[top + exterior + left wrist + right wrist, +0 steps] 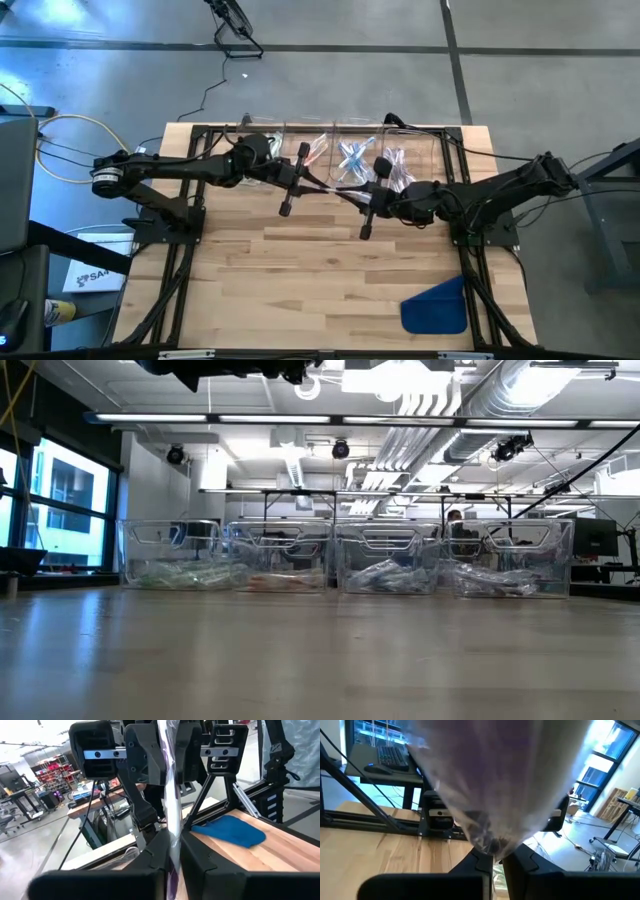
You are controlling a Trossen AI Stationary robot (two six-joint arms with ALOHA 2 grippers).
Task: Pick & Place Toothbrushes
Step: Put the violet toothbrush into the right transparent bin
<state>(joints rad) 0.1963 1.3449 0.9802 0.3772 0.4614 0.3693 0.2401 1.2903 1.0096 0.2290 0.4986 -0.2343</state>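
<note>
Two grippers meet above the table's middle, just in front of the row of clear bins. Left gripper and right gripper are each pinched closed on a clear plastic packet stretched between them, purple showing inside; probably toothbrushes. It looks light, limp and slippery, so grip near an end. More toothbrushes lie in the bins. The wrist and high views show the pinches; the low view misses both grippers.

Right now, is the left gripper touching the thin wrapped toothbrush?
Touching. The left wrist view shows the left gripper with its fingers closed against the wrapped toothbrush, no gap on either side.
</note>
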